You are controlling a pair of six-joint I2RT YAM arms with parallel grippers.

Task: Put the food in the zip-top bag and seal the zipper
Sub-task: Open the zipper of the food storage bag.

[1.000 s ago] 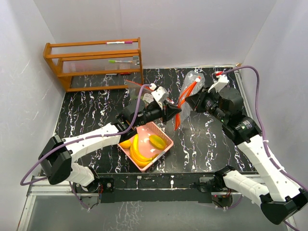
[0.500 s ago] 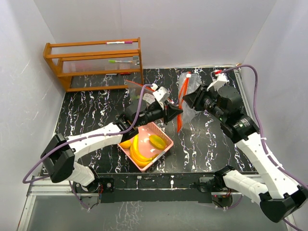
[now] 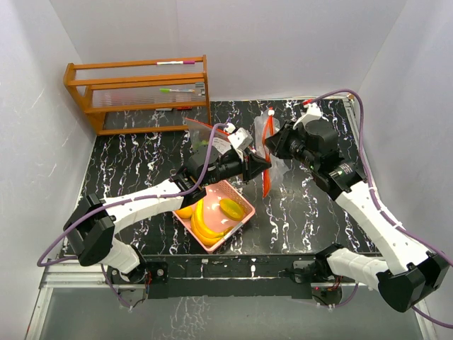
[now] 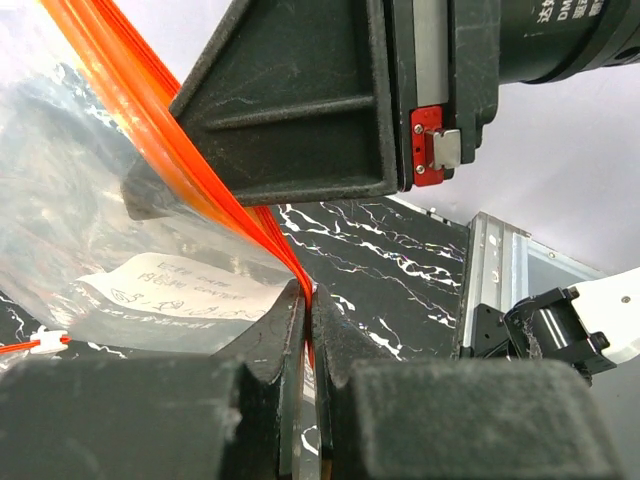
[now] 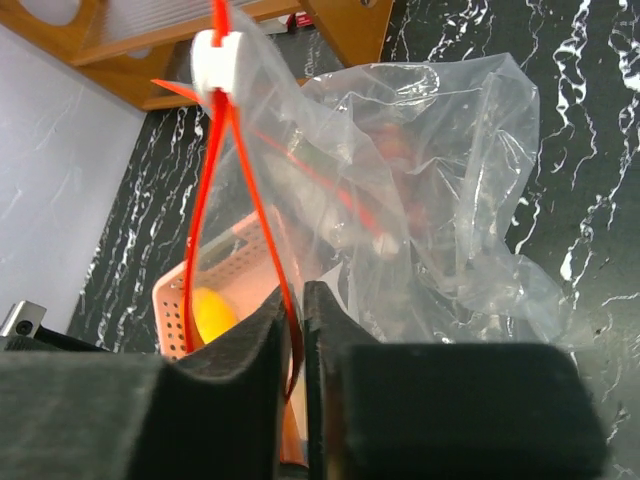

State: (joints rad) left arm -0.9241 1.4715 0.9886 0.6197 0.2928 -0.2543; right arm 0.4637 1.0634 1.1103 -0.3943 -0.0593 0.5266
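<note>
The right arm has swung left since a second ago, bringing the zip-top bag (image 5: 440, 200) nearer the left arm. Left jaws pinch its orange zipper (image 4: 150, 120) tight; right jaws, barely parted, clasp it too. The bag's handwritten label (image 4: 170, 290) is illegible. Bananas (image 3: 200, 223) lie in the pink basket (image 3: 237, 193); bag contents blur.

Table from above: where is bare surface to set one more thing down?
Two bare patches: the table between the wooden rack and the left arm, and the stretch between the pink basket and the right arm. The middle is crowded: the left gripper and right gripper meet at the zip-top bag, beside the basket.
</note>
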